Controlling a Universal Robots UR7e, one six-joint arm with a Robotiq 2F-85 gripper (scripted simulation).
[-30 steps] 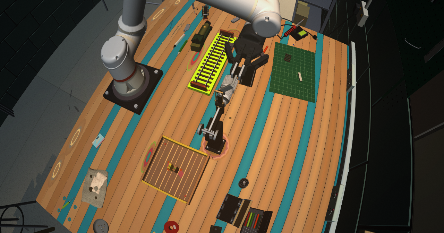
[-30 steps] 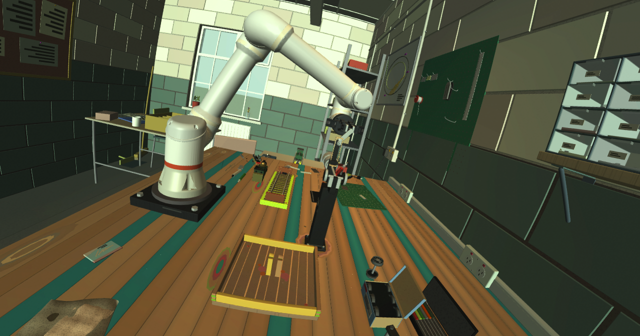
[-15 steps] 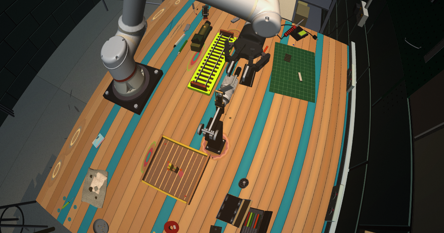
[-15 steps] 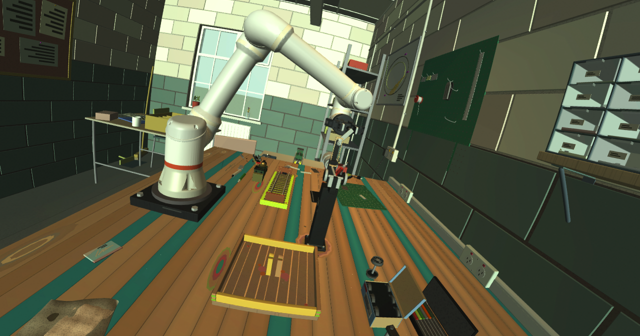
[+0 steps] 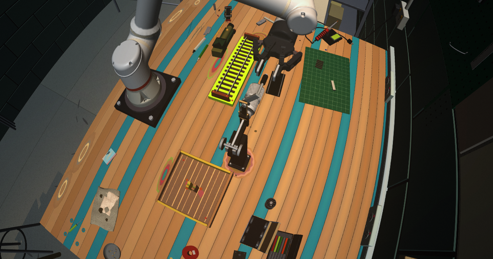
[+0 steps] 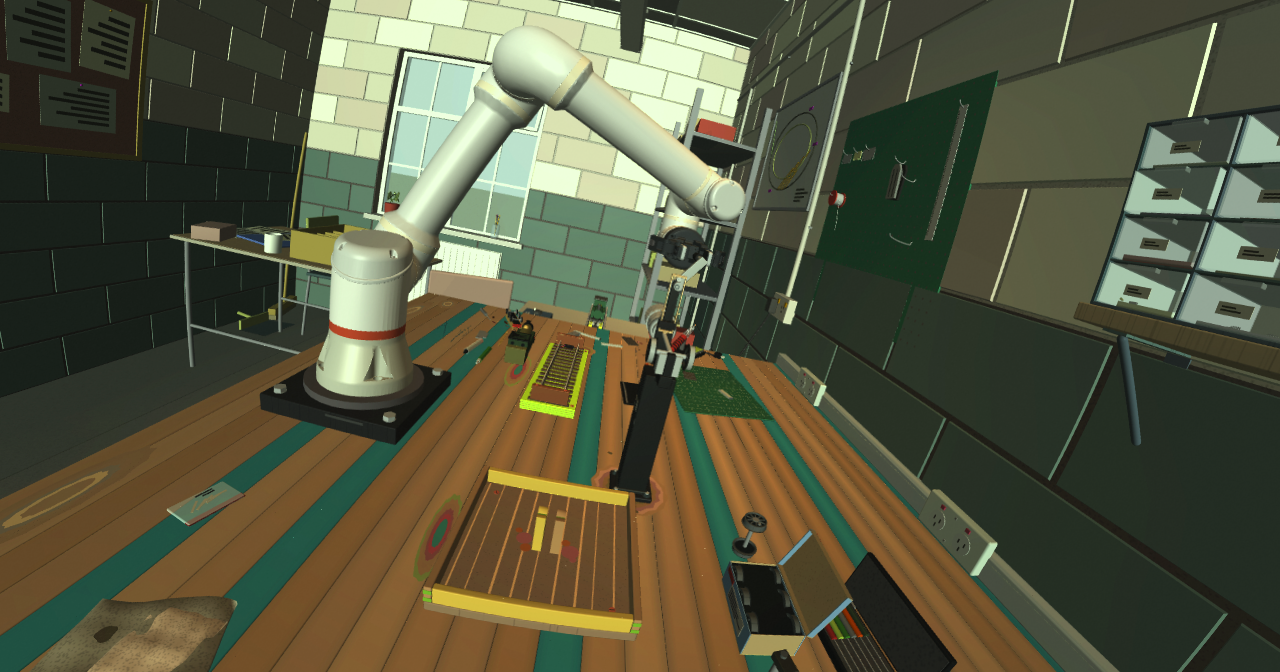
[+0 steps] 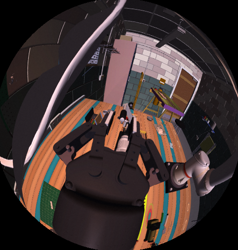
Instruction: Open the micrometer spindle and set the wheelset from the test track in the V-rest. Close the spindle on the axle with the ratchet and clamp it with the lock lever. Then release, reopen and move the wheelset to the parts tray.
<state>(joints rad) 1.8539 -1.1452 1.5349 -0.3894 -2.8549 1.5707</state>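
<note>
The micrometer's small dark ratchet knob sticks out from the silver knurled thimble, right in front of my gripper. My gripper is open and holds nothing; in the wrist camera the thimble lies between its fingers. The micrometer runs along the bench on a black stand. The wheelset sits across the V-rest at the stand, a grey wheel on each side. The test track on its yellow-green base lies to the left, with no wheelset on it. The parts tray is near the front.
The wooden parts tray holds small coloured blocks. A green cutting mat lies right of my gripper, a green locomotive left of the track. A loose wheel and open tool cases sit at the front right.
</note>
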